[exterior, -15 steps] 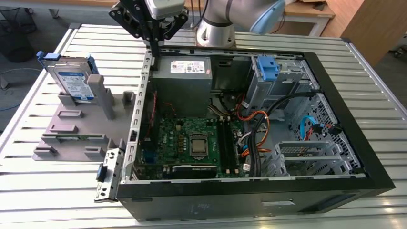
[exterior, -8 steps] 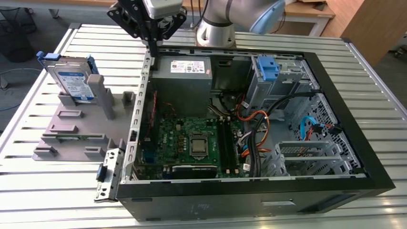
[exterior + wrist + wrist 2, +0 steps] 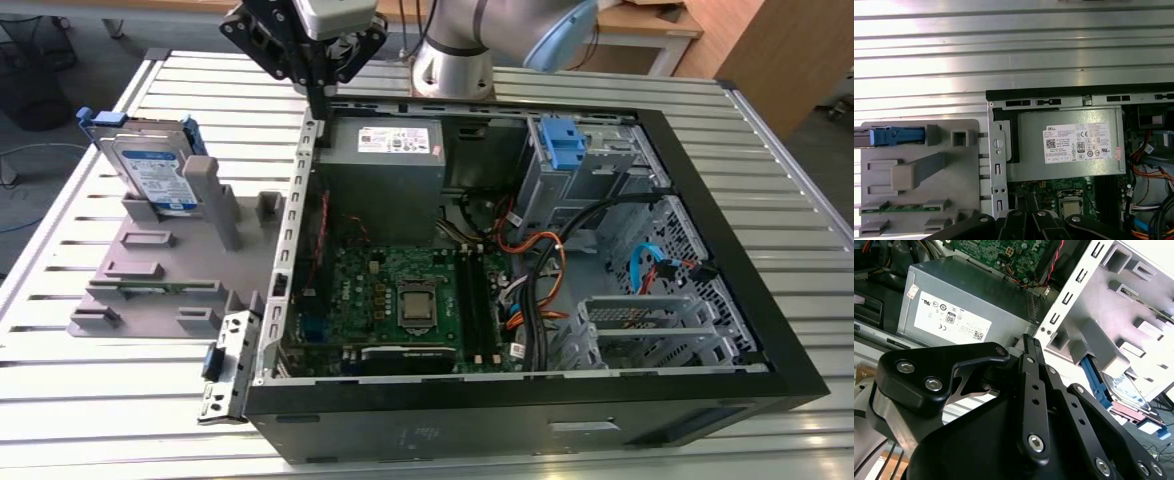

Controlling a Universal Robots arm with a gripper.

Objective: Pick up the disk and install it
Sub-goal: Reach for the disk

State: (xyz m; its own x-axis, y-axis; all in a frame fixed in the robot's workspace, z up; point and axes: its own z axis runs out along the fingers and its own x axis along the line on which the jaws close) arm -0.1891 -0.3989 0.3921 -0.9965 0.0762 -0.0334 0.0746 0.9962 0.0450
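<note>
In the exterior view I see my claw [image 3: 318,100] pinched together, empty, over the case's [image 3: 754,300] rear wall. The disk [image 3: 144,170] stands upright in the grey holder [image 3: 147,270] near the table's [image 3: 80,400] edge on the exterior view's left. In both wrist views the disk [image 3: 1128,390] [image 3: 896,136] sits apart from the claw

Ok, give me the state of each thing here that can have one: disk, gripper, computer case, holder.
disk: upright in the grey holder, not gripped.
gripper: jaws shut, empty, hovering by the case's corner near the power supply.
computer case: lying flat, side open, internals exposed.
grey holder: on the table, carrying the disk.
</note>
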